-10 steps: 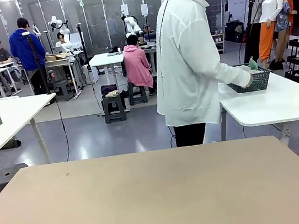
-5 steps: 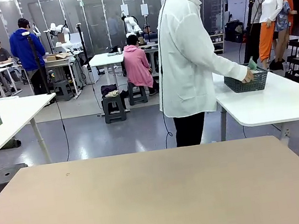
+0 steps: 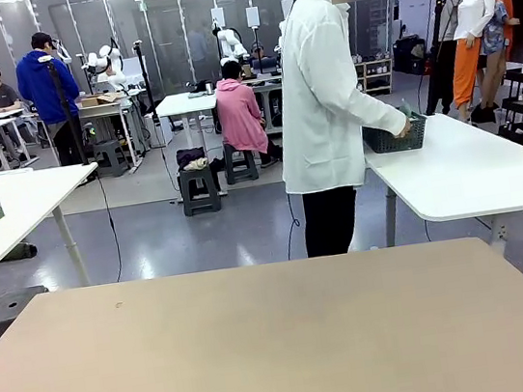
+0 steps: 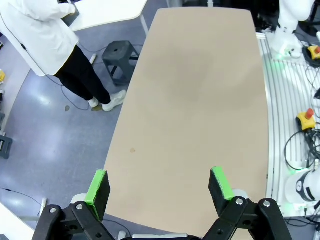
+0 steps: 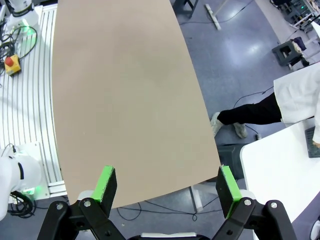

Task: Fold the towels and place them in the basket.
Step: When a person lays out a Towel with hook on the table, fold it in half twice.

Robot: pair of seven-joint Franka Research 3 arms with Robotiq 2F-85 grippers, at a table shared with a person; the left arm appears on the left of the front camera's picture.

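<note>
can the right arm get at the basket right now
Probably not. The basket sits on a separate white table across a strip of floor, with the person's hand on it. The right gripper hangs open over the tan table.

basket point(image 3: 395, 141) partly behind person point(image 3: 320, 90), contents unclear

— Lighting status?
— Bright, even, from overhead. The floor point(image 3: 246, 223) shows soft glare patches; a faint shadow crosses the table point(image 4: 200, 75).
— Sharpness?
— Sharp, my left gripper point(image 4: 159, 172) included. My wrist views bow the table's edges.
</note>
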